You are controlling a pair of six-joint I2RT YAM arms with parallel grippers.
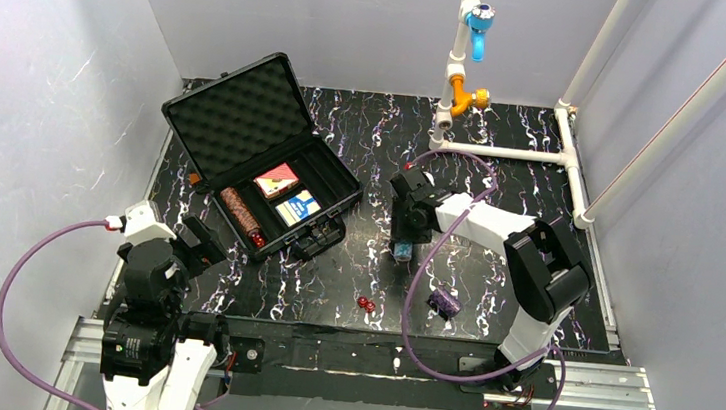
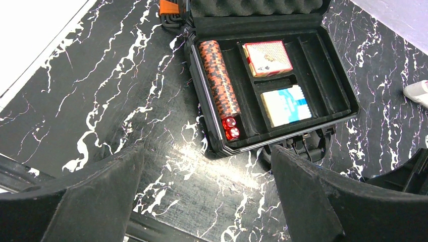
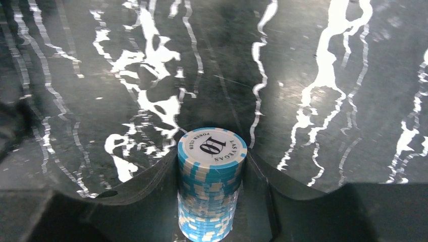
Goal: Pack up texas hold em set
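Observation:
The black case [image 1: 338, 165] lies open at the table's left, foam lid tilted back. Its tray [image 2: 334, 85] holds a brown chip stack [image 2: 218, 80] lying flat, red dice [image 2: 230, 127], a red card box [image 2: 267, 58] and a blue card box [image 2: 286, 105]. My left gripper [image 2: 208, 151] hangs open just in front of the case's near corner, nothing between its fingers. At mid-table my right gripper [image 3: 212, 161] is shut on an upright blue chip stack [image 3: 211, 181], one finger against each side. A purple chip stack [image 1: 445, 301] and two red dice [image 1: 366, 305] lie on the mat near the front.
A white pipe frame [image 1: 505, 150] with a blue fitting [image 1: 478, 19] and an orange fitting [image 1: 467, 98] stands at the back right. Grey walls close in the left, back and right sides. A metal rail [image 1: 374, 357] runs along the near edge.

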